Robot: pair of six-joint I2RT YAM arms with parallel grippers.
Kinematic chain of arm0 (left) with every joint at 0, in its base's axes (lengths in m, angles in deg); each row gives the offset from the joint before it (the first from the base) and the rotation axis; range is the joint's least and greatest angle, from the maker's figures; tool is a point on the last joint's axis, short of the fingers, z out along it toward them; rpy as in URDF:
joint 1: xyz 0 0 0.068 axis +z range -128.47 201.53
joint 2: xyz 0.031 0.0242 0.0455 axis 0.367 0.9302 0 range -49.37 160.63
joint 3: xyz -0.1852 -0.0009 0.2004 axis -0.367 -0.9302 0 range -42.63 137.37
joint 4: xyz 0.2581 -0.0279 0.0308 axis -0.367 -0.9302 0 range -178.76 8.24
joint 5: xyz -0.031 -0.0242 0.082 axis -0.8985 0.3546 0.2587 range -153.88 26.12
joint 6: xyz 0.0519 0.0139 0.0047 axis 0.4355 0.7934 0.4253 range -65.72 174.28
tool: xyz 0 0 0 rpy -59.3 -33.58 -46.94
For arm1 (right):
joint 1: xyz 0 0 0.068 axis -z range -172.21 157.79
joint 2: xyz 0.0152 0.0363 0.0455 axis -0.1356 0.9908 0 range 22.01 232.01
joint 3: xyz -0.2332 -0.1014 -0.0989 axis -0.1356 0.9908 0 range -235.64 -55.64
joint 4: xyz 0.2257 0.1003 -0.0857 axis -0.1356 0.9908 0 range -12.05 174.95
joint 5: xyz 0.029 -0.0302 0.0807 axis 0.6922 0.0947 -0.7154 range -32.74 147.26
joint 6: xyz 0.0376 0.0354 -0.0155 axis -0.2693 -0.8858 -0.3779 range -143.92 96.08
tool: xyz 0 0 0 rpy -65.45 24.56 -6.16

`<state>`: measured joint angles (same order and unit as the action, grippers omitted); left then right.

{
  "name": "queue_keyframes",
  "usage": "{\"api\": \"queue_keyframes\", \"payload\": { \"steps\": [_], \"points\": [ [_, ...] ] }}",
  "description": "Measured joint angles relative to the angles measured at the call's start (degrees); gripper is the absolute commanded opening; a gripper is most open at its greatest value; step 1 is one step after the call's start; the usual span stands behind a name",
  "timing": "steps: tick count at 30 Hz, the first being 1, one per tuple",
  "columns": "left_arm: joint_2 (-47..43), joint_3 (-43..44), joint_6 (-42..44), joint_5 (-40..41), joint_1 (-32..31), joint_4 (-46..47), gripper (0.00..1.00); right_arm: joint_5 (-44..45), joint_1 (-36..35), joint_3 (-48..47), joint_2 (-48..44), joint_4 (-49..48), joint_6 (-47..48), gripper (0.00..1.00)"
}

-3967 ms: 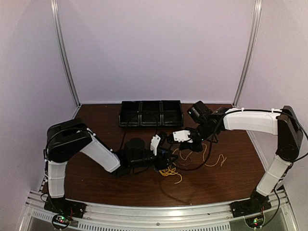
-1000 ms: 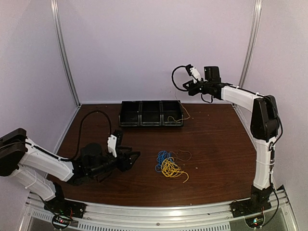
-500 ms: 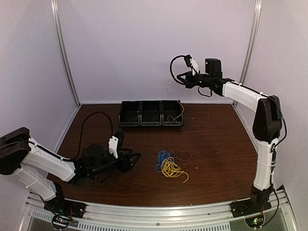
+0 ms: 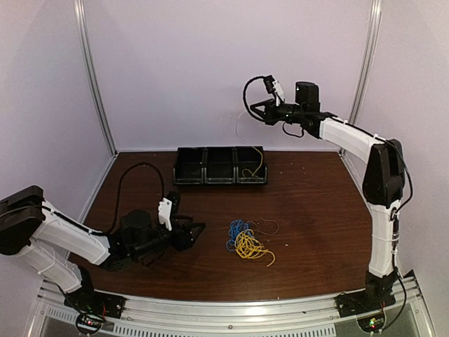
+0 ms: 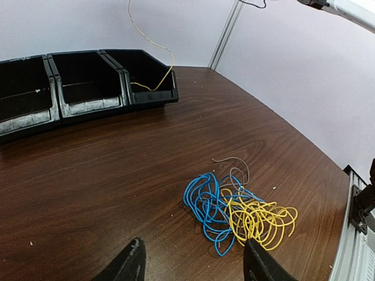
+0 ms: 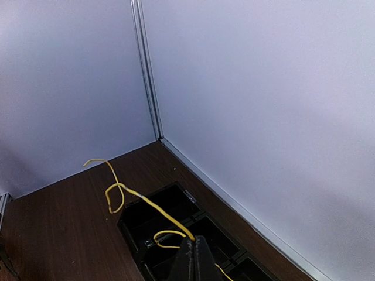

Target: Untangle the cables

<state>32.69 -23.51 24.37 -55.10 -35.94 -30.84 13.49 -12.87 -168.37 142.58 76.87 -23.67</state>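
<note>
The right end effector is raised high over the far side of the dark brown wooden counter, and it is clamped tight on a single thin yellow wire. In the right wrist view the two dark fingertips are pressed together, and the wire is seen emerging from between them and curling away in loose loops. From that grip the wire is hung downward, and its lower end is laid inside the rightmost compartment of a black plastic three-compartment tray, which is set along the back edge of the counter. The left end effector is held low over the near left part of the counter; its jaws are parted and nothing is gripped between them, as is confirmed in the left wrist view. The remaining cables are found in a loose tangle near the middle of the counter, just ahead of the left end effector and well apart from the tray. A coil of blue wire is overlapped by a coil of yellow wire, and a thin dark brown wire is looped at the far edge of the tangle.
</note>
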Motion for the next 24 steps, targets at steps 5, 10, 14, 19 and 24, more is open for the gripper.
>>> {"api": "queue_keyframes", "payload": {
  "steps": [5,10,14,19,24],
  "points": [
    [-1.0,0.0,0.0,0.2,0.0,-0.1,0.58,-1.4,0.2,-1.6,4.3,-1.8,-2.6,0.0],
    [-1.5,0.0,-0.3,0.5,0.0,-0.5,0.58,-2.6,1.1,-1.7,8.8,-3.5,-5.3,0.0],
    [-1.5,0.0,-0.7,0.7,0.0,-1.3,0.58,-3.0,2.7,-1.7,11.1,-4.0,-6.9,0.0],
    [-1.5,0.0,-1.0,0.8,0.0,-1.4,0.58,-2.8,4.8,-1.4,11.5,-4.4,-6.7,0.0],
    [-1.1,0.0,-1.2,0.7,0.0,-1.3,0.58,-0.7,5.6,1.8,10.6,-3.5,-2.9,0.0]
  ]
}}
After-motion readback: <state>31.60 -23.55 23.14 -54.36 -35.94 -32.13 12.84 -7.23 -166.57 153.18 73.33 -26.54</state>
